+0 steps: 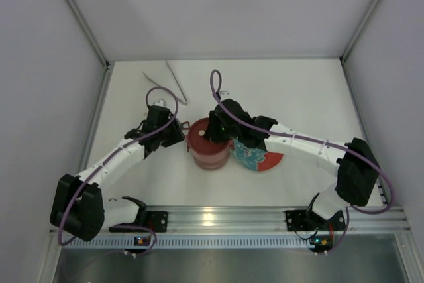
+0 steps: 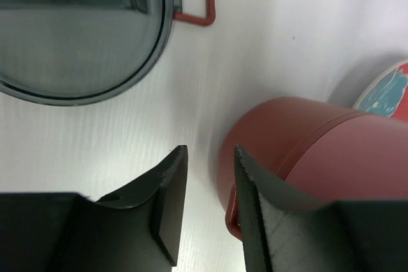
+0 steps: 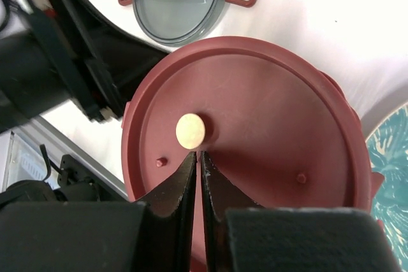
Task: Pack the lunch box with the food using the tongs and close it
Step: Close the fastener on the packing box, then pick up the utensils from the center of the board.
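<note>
The lunch box (image 1: pixel 211 152) stands stacked at the table's middle with its maroon lid (image 3: pixel 268 119) on top, and a cream knob (image 3: pixel 190 130) sits left of the lid's centre. My right gripper (image 3: pixel 199 154) is shut just over the lid, its tips right beside the knob, nothing between them. My left gripper (image 2: pixel 210 151) is open at the box's left side (image 2: pixel 306 151). The box's small side handle (image 2: pixel 232 216) lies against the inner face of its right finger. The tongs (image 1: pixel 176 81) lie at the back left. No food shows.
A grey round lid with red handles (image 2: pixel 76 30) lies flat just behind the left gripper. A red plate with a teal flower (image 1: pixel 264 158) sits to the right of the box, under the right arm. Grey walls close in the table on three sides.
</note>
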{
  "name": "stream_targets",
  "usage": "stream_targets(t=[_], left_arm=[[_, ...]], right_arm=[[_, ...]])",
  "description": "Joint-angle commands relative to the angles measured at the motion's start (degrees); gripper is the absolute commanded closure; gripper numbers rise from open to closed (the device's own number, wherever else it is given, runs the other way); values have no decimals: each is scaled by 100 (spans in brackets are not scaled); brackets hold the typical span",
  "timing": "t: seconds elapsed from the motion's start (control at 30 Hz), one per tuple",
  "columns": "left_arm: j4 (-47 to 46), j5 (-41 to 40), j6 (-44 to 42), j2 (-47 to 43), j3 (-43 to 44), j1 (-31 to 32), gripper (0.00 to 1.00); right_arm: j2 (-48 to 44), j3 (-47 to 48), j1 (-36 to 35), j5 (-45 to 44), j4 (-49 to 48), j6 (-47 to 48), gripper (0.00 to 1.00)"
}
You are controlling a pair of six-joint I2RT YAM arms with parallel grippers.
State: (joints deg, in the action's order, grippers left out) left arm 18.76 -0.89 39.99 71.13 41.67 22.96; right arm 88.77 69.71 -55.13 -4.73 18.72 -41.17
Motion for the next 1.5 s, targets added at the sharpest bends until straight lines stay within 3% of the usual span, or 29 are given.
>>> stream_targets(t=[0.0, 0.43, 0.77, 1.1, 1.47], left_arm=[[127, -447, -17, -249, 464, -160, 59], [250, -719, 53, -12, 1238, -810, 52], [-162, -1009, 553, 655, 1405, -1821, 48], [-557, -1475, 1344, 2184, 1924, -1944, 49], [-699, -1783, 1898, 2906, 2319, -1980, 48]], right_arm=[[-35, -257, -76, -335, 1037, 153, 94], [-290, -177, -68, -423, 1151, 188, 91], [-764, 103, -59, -415, 1353, 364, 78], [-1449, 455, -68, -406, 1661, 750, 73], [-2144, 183, -59, -573, 1793, 953, 71]])
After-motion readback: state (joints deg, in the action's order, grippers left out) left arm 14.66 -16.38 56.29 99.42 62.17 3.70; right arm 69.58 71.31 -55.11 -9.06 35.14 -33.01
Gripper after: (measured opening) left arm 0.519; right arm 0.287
